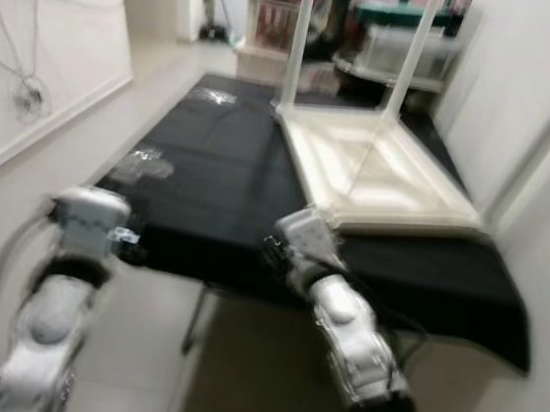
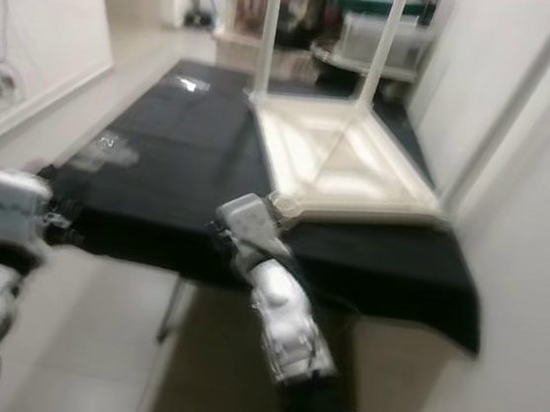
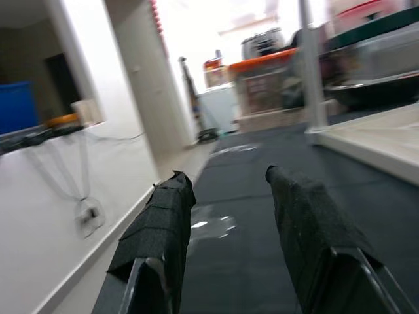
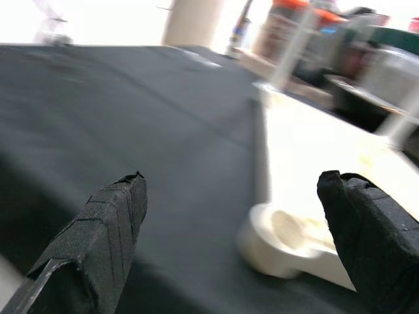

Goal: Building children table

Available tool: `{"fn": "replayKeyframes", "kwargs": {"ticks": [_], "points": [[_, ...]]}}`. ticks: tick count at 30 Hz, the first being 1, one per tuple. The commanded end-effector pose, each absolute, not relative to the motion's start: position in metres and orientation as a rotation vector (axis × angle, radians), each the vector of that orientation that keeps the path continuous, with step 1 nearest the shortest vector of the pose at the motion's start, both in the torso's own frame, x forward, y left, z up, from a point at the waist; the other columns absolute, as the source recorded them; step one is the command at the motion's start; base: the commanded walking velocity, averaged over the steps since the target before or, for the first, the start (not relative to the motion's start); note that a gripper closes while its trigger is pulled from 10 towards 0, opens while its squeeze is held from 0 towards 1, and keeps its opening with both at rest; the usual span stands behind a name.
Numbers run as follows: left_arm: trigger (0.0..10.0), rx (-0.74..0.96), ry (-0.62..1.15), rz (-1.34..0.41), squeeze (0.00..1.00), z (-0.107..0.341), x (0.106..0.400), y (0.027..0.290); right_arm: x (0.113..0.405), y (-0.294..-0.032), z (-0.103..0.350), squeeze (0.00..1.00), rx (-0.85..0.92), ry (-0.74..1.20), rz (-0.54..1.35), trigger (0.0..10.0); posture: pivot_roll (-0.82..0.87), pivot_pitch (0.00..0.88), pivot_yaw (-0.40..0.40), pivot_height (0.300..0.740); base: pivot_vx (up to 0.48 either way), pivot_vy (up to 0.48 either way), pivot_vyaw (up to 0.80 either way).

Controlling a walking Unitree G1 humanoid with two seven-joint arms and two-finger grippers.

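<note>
A white children's table top (image 1: 378, 173) lies upside down on a black-covered work table (image 1: 208, 179). Two white legs (image 1: 300, 40) stand up from its far corners. My right gripper (image 4: 232, 180) hovers open just before the top's near left corner, where a round empty leg socket (image 4: 278, 245) shows between its fingers. My left gripper (image 3: 226, 175) is open with nothing in it, held low at the work table's near left edge and pointing along the black cloth. Both silver arms reach forward, the left arm (image 1: 83, 229) and the right arm (image 1: 342, 313).
Two patches of clear tape lie on the black cloth at the left. Storage bins with an orange lid (image 1: 283, 8) and a green lid (image 1: 401, 17) stand beyond the table. A white wall (image 1: 543, 117) closes the right side; cables (image 1: 29, 94) hang on the left wall.
</note>
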State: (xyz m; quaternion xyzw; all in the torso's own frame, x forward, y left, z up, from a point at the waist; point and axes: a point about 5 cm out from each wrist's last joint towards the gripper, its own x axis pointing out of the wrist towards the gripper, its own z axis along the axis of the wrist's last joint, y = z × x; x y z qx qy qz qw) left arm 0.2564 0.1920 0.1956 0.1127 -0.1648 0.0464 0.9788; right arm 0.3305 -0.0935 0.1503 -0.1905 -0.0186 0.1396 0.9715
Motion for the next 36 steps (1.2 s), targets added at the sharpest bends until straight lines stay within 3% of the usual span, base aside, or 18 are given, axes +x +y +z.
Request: {"fn": "replayKeyframes", "kwargs": {"ticks": [1, 7, 12, 16, 24, 36], "points": [[10.0, 0.227, -0.331, 0.069, 0.0, 0.194, 0.256, 0.187, 0.333, -0.109, 0.148, 0.0, -0.386, -0.012, 0.192, 10.0, -0.07, 0.0, -0.06, 0.74, 0.0, 0.0, 0.0], [10.0, 0.238, -0.307, 0.066, 0.0, 0.19, 0.254, 0.187, 0.334, -0.12, 0.151, 0.0, -0.405, -0.035, 0.083, 10.0, -0.07, 0.0, -0.061, 0.74, 0.0, 0.0, 0.0], [10.0, 0.256, -0.268, 0.046, 0.0, 0.18, 0.249, 0.189, 0.333, -0.156, 0.151, 0.0, -0.239, -0.023, -0.127, 10.0, -0.08, 0.0, -0.063, 0.74, 0.0, 0.0, 0.0], [10.0, 0.259, -0.253, 0.036, 0.0, 0.176, 0.247, 0.19, 0.331, -0.164, 0.15, 0.0, -0.238, -0.019, -0.161, 10.0, -0.08, 0.0, -0.063, 0.74, 0.0, 0.0, 0.0], [10.0, 0.262, -0.235, 0.015, 0.0, 0.172, 0.243, 0.188, 0.332, -0.167, 0.151, 0.0, -0.227, -0.015, -0.186, 10.0, -0.07, 0.0, -0.07, 0.74, 0.0, 0.0, -0.7], [10.0, 0.259, -0.214, 0.005, 0.0, 0.166, 0.238, 0.188, 0.329, -0.159, 0.147, 0.0, -0.268, -0.016, -0.104, 10.0, -0.07, 0.0, -0.077, 0.74, 0.0, 0.0, -0.15]]}}
